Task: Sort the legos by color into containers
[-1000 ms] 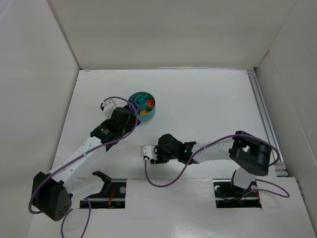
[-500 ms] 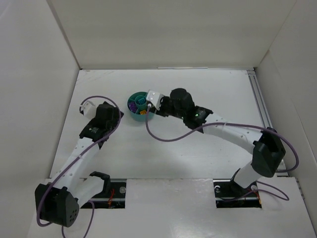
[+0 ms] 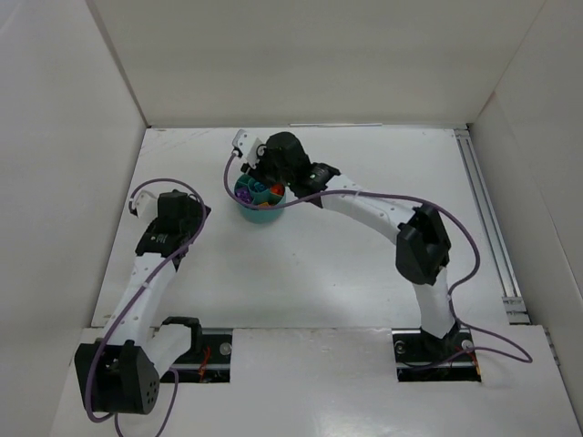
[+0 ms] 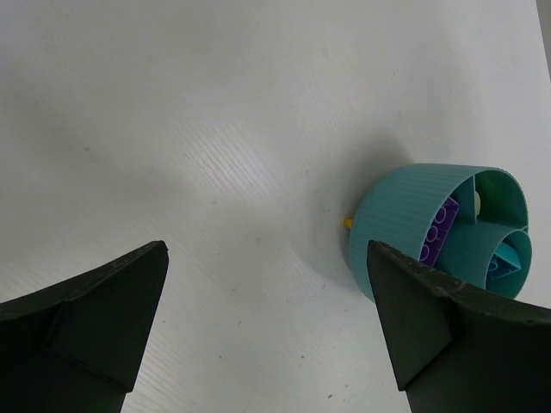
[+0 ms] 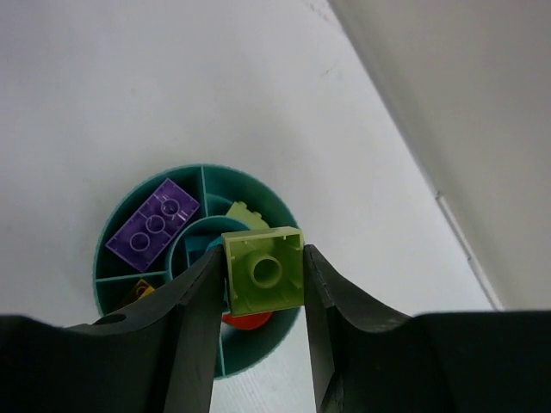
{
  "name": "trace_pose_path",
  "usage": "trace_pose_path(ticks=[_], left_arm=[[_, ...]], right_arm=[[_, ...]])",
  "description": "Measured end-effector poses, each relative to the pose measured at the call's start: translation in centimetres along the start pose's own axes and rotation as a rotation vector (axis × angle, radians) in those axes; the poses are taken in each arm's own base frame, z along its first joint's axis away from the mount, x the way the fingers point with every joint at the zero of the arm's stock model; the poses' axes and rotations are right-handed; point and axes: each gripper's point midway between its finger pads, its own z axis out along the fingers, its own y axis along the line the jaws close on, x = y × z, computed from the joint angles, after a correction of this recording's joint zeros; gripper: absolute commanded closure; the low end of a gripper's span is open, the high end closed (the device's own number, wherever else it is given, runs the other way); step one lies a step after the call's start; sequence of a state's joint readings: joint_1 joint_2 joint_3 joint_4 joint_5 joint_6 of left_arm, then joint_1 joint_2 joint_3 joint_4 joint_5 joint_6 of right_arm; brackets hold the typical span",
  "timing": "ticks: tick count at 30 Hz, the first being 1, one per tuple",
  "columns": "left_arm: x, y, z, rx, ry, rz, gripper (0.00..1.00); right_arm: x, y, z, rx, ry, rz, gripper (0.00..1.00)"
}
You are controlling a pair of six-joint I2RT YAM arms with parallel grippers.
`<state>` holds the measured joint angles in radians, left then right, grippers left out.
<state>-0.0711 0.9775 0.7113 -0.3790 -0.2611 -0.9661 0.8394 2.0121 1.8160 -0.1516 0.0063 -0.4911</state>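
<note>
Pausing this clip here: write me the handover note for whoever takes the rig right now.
Left gripper: open, empty, over bare table, apart from the dish.
Right gripper: shut on a lime green brick, held above the dish.
Done: purple brick in one wedge, a lime piece in the next, an orange-red piece in another.
Left: drop the held brick, probably in with the lime piece. A small yellow bit sits on the table beside the dish's wall and likely needs sorting.
</note>
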Motion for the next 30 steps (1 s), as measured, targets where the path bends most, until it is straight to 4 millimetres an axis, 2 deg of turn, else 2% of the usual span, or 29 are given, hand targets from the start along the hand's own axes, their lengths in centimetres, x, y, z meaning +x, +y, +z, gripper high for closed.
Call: trace_pose_path(ticks=[2,5,11,20,30], left_arm=[[-0.2,0.1,0.1,-0.002,-0.004,0.0,0.01],[-0.2,0.0,0.1,0.002,-0.006,0.006,0.01],[0.0,-0.2,0.7,0.01,0.007,0.02,0.01],[0.6,0.3,1.5,-0.002,0.032,0.049,0.01],[0.6,0.7,2.3,-0.018,0.045,0.054,0.01]], right_arm=[[1.7,0.6,1.5,-0.002,0.052,0.026,0.72],[2.9,0.8,3.4,0.01,0.09,0.052,0.71],[2.6,0.5,6.4,0.033,0.083,0.091,0.7],[2.4,0.5,7.7,0.041,0.071,0.119,0.66],[5.2,2.0,9.1,0.015,0.128,0.125,0.61]])
